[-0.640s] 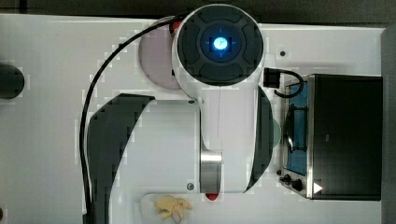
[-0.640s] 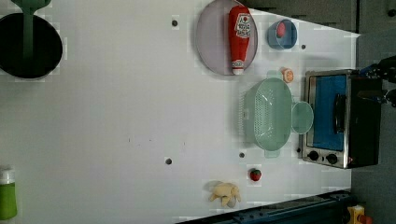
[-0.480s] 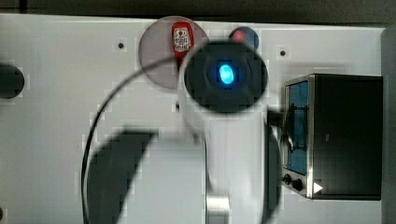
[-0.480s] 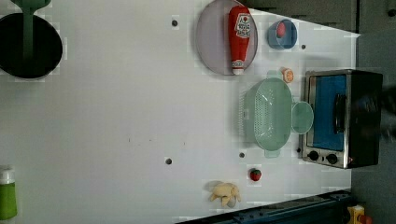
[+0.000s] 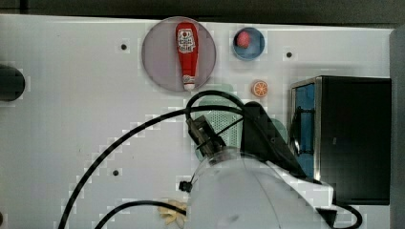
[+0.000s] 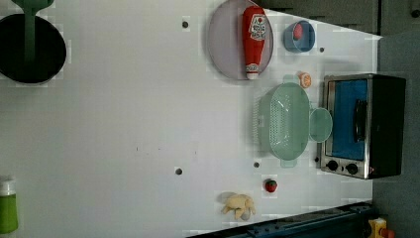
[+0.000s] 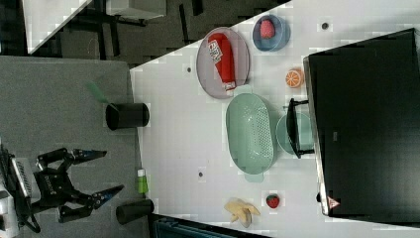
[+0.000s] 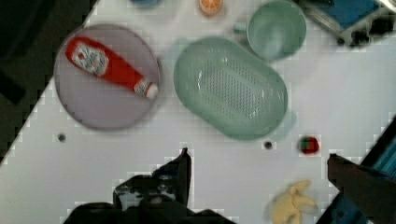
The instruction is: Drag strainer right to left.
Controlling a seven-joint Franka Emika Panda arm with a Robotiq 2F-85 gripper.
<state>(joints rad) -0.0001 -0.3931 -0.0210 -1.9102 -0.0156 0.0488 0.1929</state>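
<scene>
Strainer, untouched beside cup; gripper spread wide, empty. Best hooked at rim, dragged low, clear of plate.

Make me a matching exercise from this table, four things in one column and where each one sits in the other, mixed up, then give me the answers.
Things:
1. ketchup bottle
2. strainer
3. strawberry
4. green cup

Places:
A. between the strainer and the toaster oven
B. lying on the grey-lilac plate
C. on bare table beside the banana peel
D. beside the plate, to the left of the cup

Pairs: 1-B, 2-D, 3-C, 4-A
</scene>
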